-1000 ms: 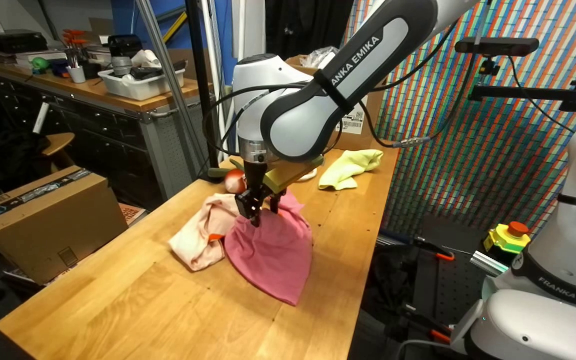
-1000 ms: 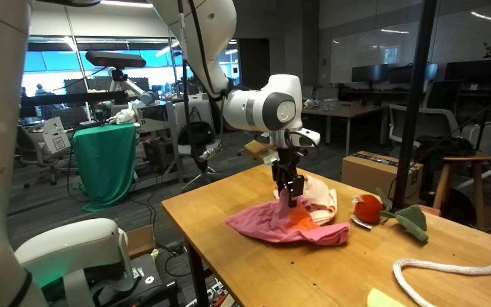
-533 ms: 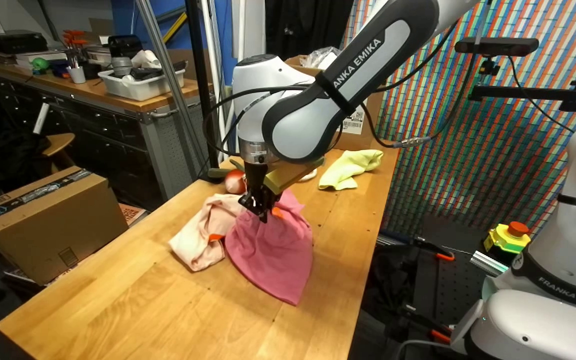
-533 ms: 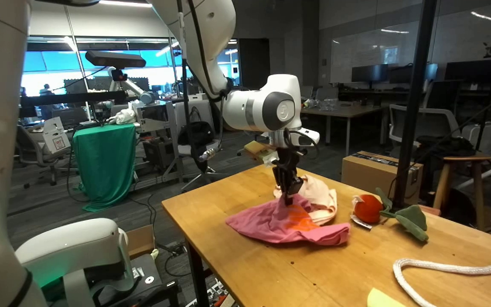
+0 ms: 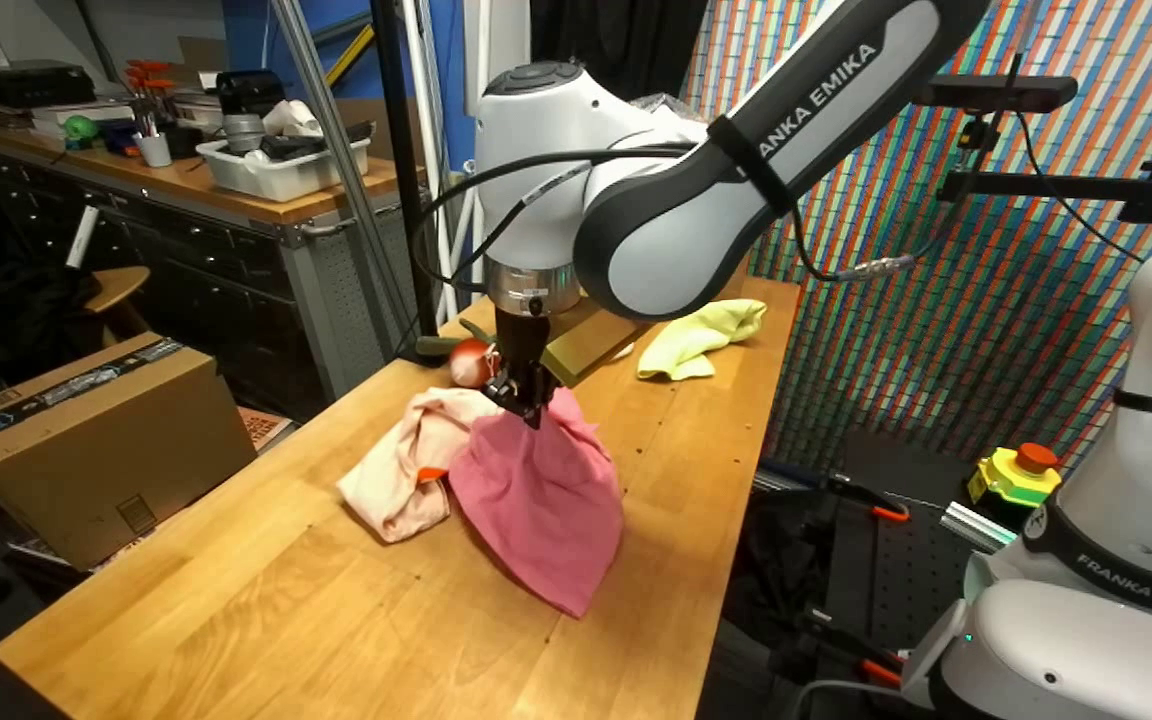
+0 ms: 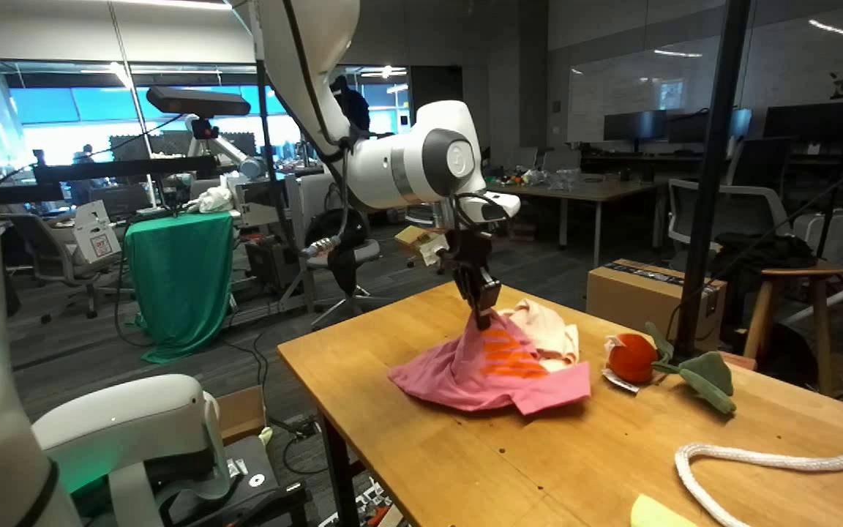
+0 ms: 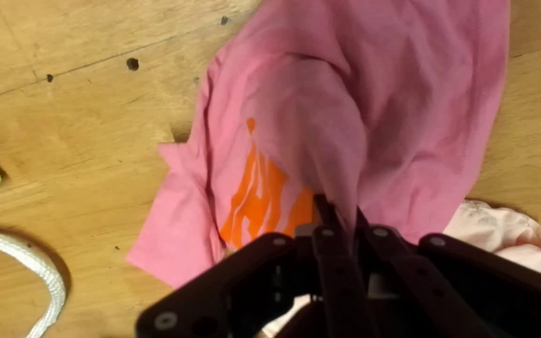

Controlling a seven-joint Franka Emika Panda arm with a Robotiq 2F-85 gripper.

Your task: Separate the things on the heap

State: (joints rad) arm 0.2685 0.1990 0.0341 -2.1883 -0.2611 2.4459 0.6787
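Observation:
My gripper (image 5: pixel 533 416) is shut on the pink cloth (image 5: pixel 548 510), a raised fold of it pinched between the fingertips. In the wrist view that fold runs up into the jaws, beside the cloth's orange print (image 7: pixel 256 202). The rest of the pink cloth drapes down to the table. The cream cloth (image 6: pixel 549 333) lies next to it, partly behind it in an exterior view. A red ball-like object (image 6: pixel 631 359) with green leaves sits apart. White cord (image 7: pixel 47 277) forms a loop on the table. The yellow-green cloth (image 5: pixel 701 338) lies separately toward the far end.
The wooden table (image 5: pixel 336 630) carries all the cloths. A dark upright pole (image 6: pixel 710 168) stands at its edge, close to the red object. Cardboard boxes stand around, including a brown cardboard box (image 5: pixel 106 440) beside the table, lower than its top.
The jaws have closed on the pink cloth. The gripper has risen a little, drawing the cloth into a taller peak. The other things stay where they were.

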